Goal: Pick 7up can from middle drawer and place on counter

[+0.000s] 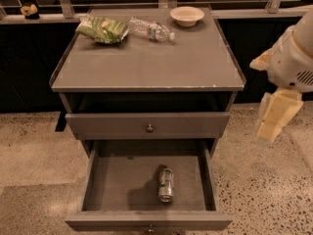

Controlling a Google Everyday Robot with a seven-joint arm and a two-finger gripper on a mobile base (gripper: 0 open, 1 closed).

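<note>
My arm sits just off the right edge of the worktop, white wrist housing level with that edge. The gripper hangs below it, pointing down, apart from the worktop.

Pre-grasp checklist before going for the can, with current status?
1. Drawer open: ok, it is pulled out and its floor is in view.
2. Can found: ok, it lies on its side on the drawer floor, right of centre.
3. Access from above: ok, the can is the only thing seen in the drawer.
4. Pincer lined up: not ok, it hangs off to the right of the counter, not over the drawer.
5. Drop spot: ok, the counter's front half is bare. The bag, bottle and bowl sit at the back.
</note>
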